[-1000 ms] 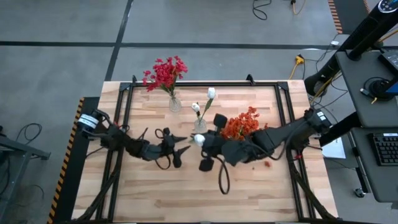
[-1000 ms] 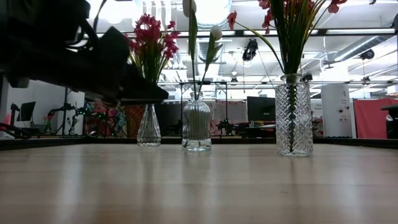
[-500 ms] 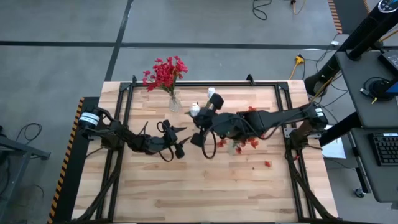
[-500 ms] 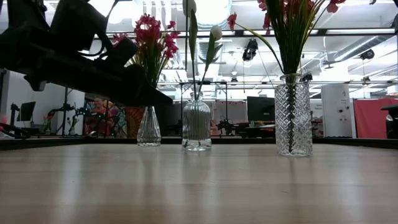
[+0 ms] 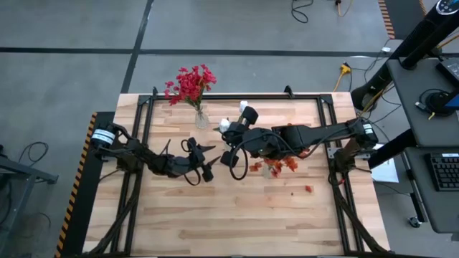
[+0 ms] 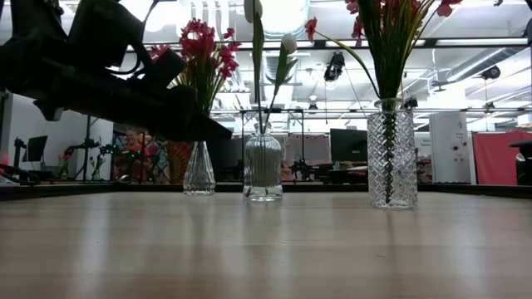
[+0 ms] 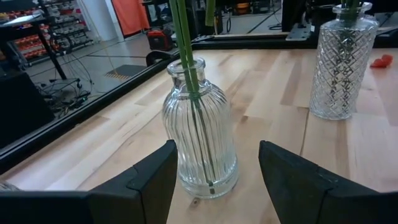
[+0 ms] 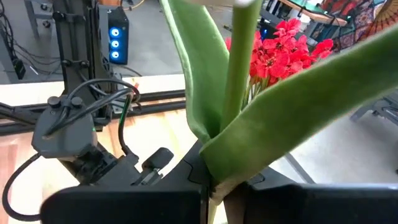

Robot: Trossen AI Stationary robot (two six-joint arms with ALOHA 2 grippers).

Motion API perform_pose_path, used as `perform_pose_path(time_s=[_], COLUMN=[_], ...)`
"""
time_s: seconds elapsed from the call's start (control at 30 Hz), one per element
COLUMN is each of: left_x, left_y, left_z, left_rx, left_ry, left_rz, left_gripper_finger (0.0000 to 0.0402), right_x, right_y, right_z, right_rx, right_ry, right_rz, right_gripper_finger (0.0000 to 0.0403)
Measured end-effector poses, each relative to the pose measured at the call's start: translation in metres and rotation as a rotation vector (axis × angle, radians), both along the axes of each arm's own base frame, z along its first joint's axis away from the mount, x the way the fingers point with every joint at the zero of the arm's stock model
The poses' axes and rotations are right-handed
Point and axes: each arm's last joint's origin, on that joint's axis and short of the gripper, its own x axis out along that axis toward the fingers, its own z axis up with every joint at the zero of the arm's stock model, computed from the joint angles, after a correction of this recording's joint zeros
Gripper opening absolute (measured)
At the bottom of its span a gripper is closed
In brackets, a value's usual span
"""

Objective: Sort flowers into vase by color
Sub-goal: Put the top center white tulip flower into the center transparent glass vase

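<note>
My right gripper (image 5: 231, 141) pinches a white flower stem (image 8: 239, 74), probably upright, well above the ribbed vase's (image 7: 200, 134) mouth; left gripper (image 5: 206, 159), spread, waits at eight o'clock.

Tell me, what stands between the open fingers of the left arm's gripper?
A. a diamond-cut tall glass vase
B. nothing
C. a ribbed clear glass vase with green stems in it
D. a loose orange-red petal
C: in the left wrist view the ribbed clear glass vase holding green stems sits between the left gripper's two spread dark fingers, untouched.

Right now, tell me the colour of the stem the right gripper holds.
Green stem, with green leaves; right wrist view shows it best.
</note>
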Motion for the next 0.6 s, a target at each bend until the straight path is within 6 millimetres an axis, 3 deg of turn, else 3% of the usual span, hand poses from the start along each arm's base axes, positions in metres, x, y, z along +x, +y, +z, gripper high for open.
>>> perform_pose_path(time_s=[0.6], left_x=[0.000], left_y=[0.000], left_z=[-0.001], left_rx=[0.003], left_ry=[0.015], left_rz=[0.000], left_gripper_finger=[0.0208], right_x=[0.006], right_y=[-0.013], right_z=[-0.010], right_rx=[-0.041], right_ry=[0.055], right_rz=[-0.022], right_gripper_finger=[0.0013])
